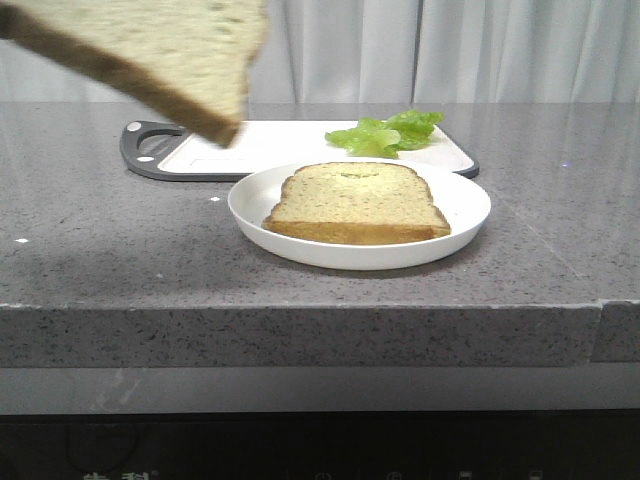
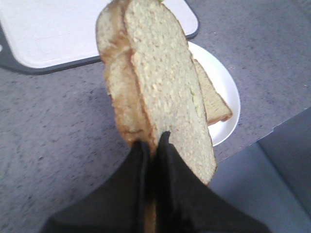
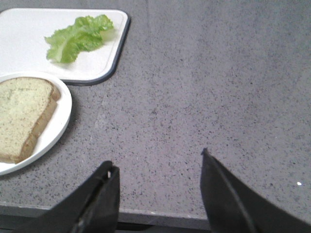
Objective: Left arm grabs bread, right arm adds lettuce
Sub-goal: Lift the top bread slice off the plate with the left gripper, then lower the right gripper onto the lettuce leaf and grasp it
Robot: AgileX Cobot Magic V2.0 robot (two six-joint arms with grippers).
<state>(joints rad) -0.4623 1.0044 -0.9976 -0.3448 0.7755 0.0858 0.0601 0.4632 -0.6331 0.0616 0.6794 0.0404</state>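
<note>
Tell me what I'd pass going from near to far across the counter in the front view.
Round white plate holding a flat brown-crusted bread slice → white cutting board with dark grey rim → ruffled green lettuce leaf on it.

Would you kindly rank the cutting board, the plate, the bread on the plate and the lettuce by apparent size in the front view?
1. Cutting board, widest, though partly hidden.
2. Plate.
3. Bread on the plate.
4. Lettuce, smallest, though it lies farther back, so its true size is less sure.

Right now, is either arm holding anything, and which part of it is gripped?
The left gripper holds a bread slice in the air, pinched at its crust edge. The right gripper is open and holds nothing.
</note>
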